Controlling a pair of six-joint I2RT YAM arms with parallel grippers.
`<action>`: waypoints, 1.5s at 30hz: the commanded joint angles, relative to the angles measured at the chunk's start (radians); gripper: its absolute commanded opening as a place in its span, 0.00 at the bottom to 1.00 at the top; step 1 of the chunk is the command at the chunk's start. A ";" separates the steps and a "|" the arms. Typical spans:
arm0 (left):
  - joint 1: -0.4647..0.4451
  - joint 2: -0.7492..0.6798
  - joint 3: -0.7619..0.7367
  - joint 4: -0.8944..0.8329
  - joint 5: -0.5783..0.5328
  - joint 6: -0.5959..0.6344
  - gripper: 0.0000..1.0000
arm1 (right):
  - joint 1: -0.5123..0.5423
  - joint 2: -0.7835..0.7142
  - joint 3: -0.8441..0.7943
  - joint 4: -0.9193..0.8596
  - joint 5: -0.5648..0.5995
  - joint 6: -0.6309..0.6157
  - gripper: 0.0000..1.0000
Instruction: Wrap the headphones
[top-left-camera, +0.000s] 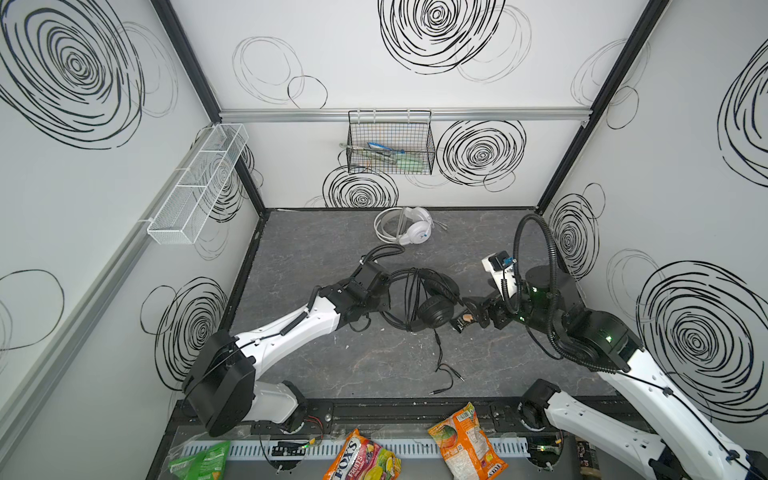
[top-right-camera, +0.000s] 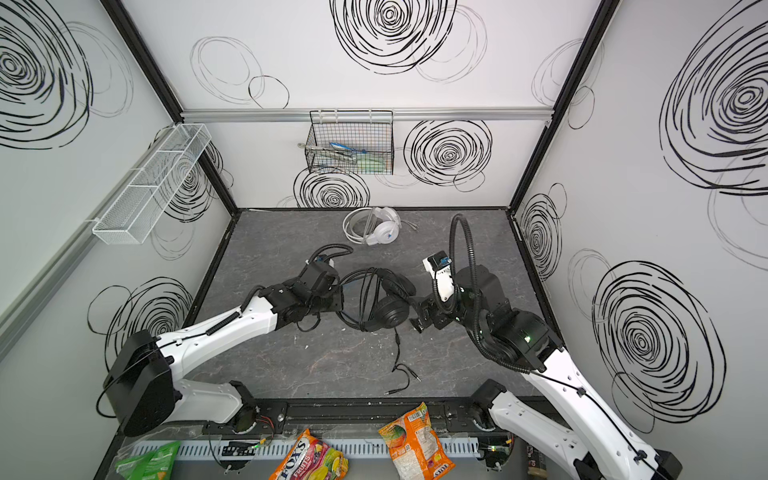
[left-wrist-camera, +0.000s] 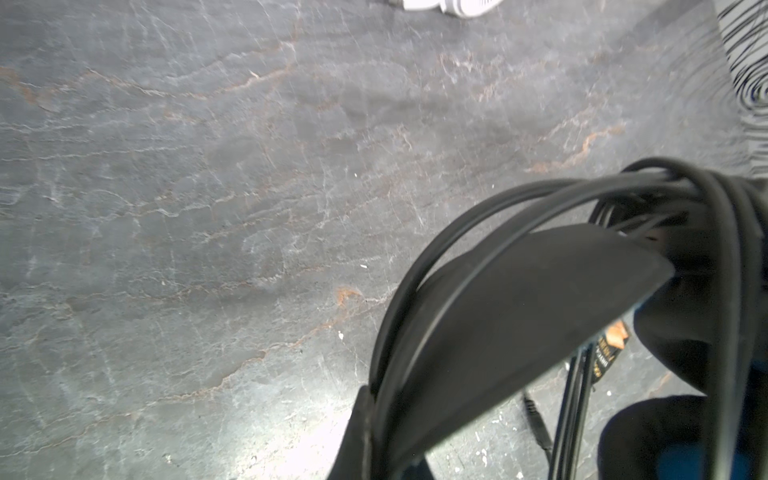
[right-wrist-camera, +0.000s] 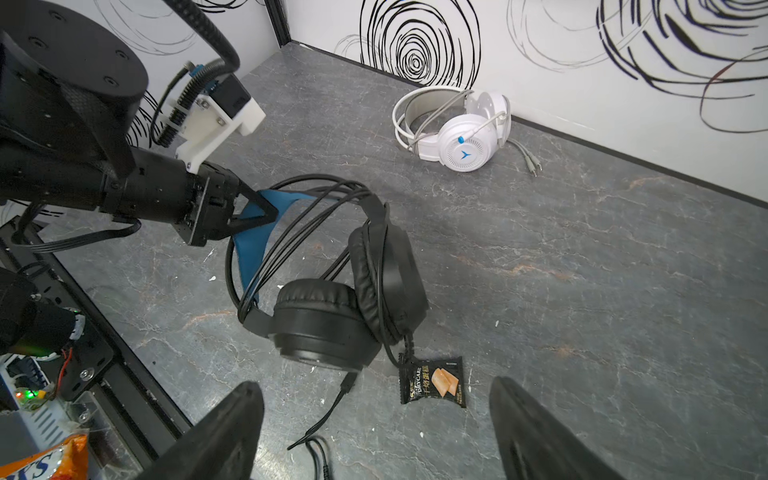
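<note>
The left gripper (top-right-camera: 337, 300) clamps the black headset (top-right-camera: 388, 313). The right gripper (top-right-camera: 417, 322) sits just beside it, opposite the left one, jaws apart. The white headset (top-right-camera: 376, 228) lies well beyond both grippers.

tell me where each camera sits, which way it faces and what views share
Top views: high above the front edge, looking down on the table; left gripper and right gripper flank the black headphones.
Left wrist: on the left arm, looking past the gripped headband down to the table; own fingers unclear.
Right wrist: on the right arm, facing across the table toward the white headphones; its open fingers show, plus the left gripper shut on the headband.
Shared: all four show the black headphones.
</note>
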 joint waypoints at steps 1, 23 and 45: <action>0.047 -0.065 0.021 0.129 0.049 -0.039 0.00 | -0.008 0.043 0.000 -0.041 -0.004 0.066 0.90; 0.330 -0.058 -0.161 0.310 0.236 0.034 0.00 | 0.156 0.463 -0.241 0.147 -0.114 0.257 0.88; 0.482 -0.014 -0.248 0.447 0.466 0.095 0.00 | 0.191 0.968 -0.124 0.248 0.084 0.251 0.71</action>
